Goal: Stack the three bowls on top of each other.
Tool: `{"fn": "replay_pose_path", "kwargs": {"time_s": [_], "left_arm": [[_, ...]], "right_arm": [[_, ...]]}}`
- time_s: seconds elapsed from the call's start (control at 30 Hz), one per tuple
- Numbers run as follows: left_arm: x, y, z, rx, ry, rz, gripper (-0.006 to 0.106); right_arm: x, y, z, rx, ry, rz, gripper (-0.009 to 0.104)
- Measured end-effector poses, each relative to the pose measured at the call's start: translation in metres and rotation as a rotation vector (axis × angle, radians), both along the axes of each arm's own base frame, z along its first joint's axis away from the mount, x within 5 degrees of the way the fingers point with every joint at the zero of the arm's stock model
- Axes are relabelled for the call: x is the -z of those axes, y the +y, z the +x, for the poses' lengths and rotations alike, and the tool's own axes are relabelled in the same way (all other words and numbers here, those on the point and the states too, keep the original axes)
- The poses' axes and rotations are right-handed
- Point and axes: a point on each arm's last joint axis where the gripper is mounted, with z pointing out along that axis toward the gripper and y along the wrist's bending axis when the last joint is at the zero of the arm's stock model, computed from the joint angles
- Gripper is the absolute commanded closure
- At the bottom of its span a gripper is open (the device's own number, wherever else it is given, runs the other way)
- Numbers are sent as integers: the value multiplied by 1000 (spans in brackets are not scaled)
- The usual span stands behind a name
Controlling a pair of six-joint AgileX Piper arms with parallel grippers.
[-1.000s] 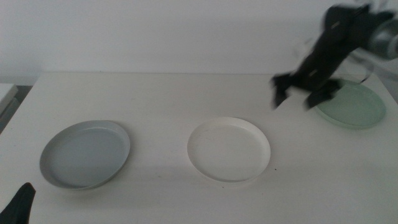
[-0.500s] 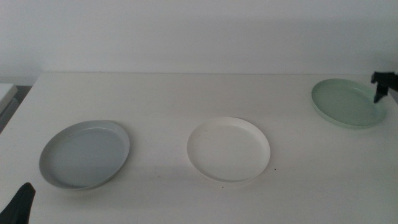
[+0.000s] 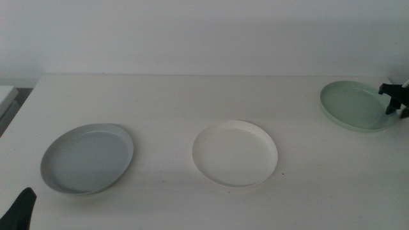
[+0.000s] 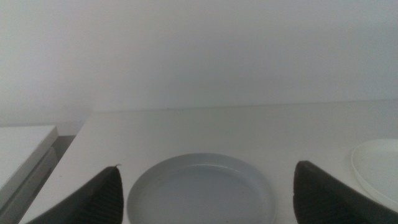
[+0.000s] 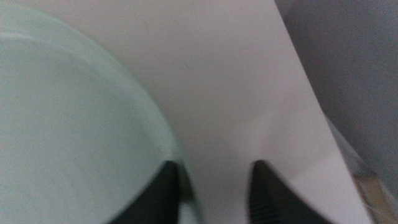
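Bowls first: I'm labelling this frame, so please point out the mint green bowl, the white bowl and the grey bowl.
mint green bowl (image 3: 354,106), middle view, on its inner floor.
white bowl (image 3: 234,153), middle view, at its centre.
grey bowl (image 4: 200,194), left wrist view, on its inner floor.

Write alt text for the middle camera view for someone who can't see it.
Three shallow bowls sit apart, unstacked, on a white table: a grey bowl left, a white bowl centre, a mint green bowl far right. The right gripper is at the green bowl's outer rim; the left gripper waits at the bottom-left corner.
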Motion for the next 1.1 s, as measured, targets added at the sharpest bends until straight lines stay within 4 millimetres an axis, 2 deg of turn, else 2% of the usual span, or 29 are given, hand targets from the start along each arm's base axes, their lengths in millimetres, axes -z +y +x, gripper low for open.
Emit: {"fn": "replay_pose_path", "kwargs": {"time_s": [0.03,0.07,0.23,0.37,0.47,0.6,0.77,0.93,1.1], "left_arm": [[0,0,0,0,0,0,7],[0,0,0,0,0,0,7],[0,0,0,0,0,0,7],[0,0,0,0,0,0,7],[0,0,0,0,0,2,7],[0,0,0,0,0,2,7],[0,0,0,0,-2,2,7],[0,0,0,0,-2,2,7],[0,0,0,0,-2,2,7]], "right_arm": [[0,1,1,3,-12,7,90],[-1,1,2,7,-24,16,97],[-3,2,3,-18,-38,17,97],[-27,15,-6,-77,-43,17,97],[-60,51,-25,-156,-104,37,97],[-91,127,-49,-308,-187,61,97],[-99,206,-67,-488,-177,99,97],[-92,249,-82,-594,-103,123,97],[-85,273,-94,-655,-64,115,97]]}}
